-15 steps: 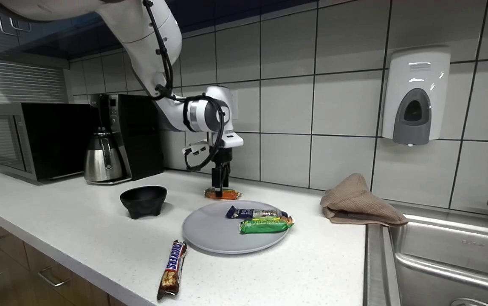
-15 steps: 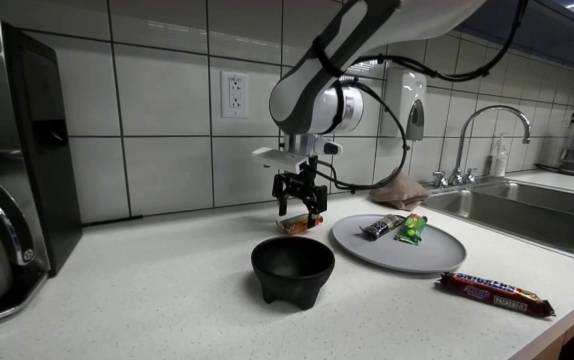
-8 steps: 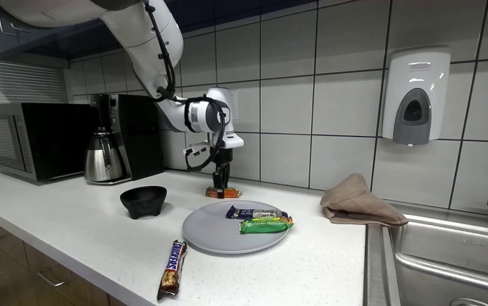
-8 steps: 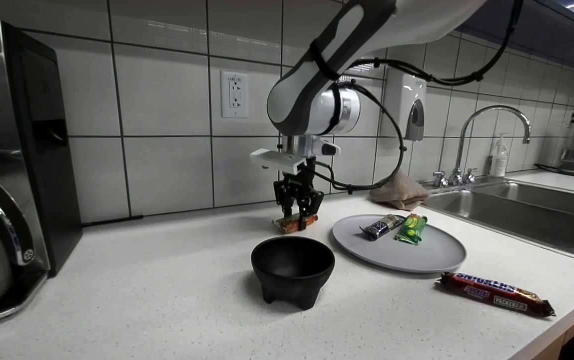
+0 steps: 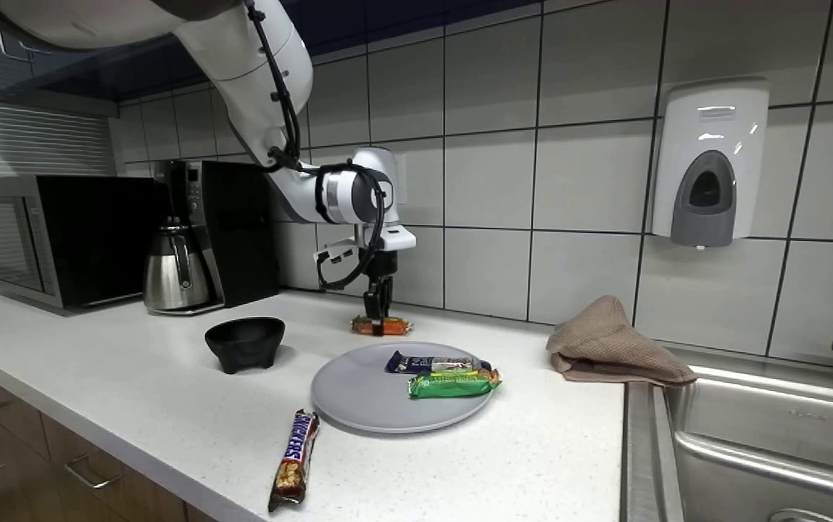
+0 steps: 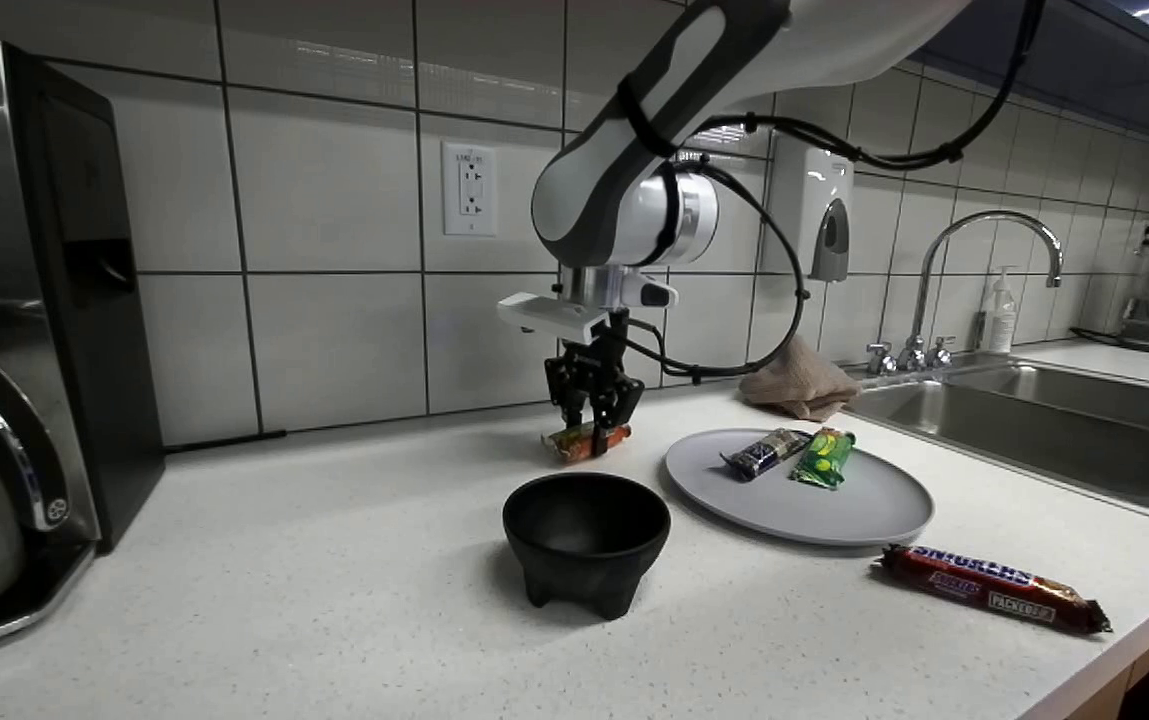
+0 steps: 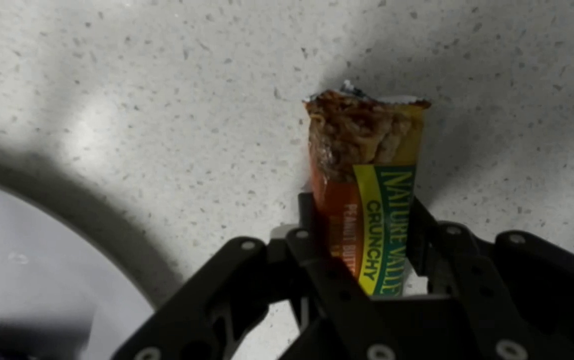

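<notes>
Drawn inward over the last second, the pincer (image 7: 363,217) grips the orange bar (image 7: 366,192) across its narrow width, presumably for firm purchase.

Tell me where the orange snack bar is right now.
In the wrist view, the orange snack bar is right of centre, held in the gripper, with the gray plate at lower left.

A kitchen is showing here: a steel sink (image 6: 1014,455) is sitting in a white counter (image 5: 517,464), a curved tap (image 6: 921,310) is rising behind it, and a soap dispenser (image 5: 710,163) is hanging on the tiled wall (image 5: 488,181). A coffee maker (image 5: 238,235) is standing beside what is looking like a microwave (image 5: 90,239), seen aslant, while dark cupboards (image 5: 75,61) are hanging above and brown cabinets (image 5: 32,457) are sitting below
</notes>
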`<state>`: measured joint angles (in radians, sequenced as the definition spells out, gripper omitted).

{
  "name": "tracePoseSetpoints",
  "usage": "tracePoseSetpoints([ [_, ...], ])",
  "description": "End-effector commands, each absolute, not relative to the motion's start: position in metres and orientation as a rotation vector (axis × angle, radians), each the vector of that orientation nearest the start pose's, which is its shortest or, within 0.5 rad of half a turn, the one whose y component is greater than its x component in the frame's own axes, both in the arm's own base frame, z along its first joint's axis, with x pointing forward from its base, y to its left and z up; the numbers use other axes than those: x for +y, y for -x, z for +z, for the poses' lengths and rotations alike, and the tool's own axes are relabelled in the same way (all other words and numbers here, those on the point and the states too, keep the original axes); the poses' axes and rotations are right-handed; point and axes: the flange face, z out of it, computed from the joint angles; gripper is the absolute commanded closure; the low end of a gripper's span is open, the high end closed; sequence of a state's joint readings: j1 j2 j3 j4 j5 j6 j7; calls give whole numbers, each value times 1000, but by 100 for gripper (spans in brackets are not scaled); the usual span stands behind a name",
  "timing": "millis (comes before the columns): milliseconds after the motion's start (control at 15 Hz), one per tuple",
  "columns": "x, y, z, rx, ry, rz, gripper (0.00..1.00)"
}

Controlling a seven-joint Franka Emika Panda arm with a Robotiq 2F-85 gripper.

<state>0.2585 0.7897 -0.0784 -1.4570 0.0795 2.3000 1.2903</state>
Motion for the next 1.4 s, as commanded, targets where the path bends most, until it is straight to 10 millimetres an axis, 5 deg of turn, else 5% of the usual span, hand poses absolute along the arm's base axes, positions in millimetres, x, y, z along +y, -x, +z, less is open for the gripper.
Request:
tracePoseSetpoints([
  [0, 149, -713, 238, 1694, 2605, -90, 83],
  [533, 150, -701, 259, 1702, 2579, -115, 83],
  [1333, 110, -659, 272, 1772, 2582, -127, 83],
])
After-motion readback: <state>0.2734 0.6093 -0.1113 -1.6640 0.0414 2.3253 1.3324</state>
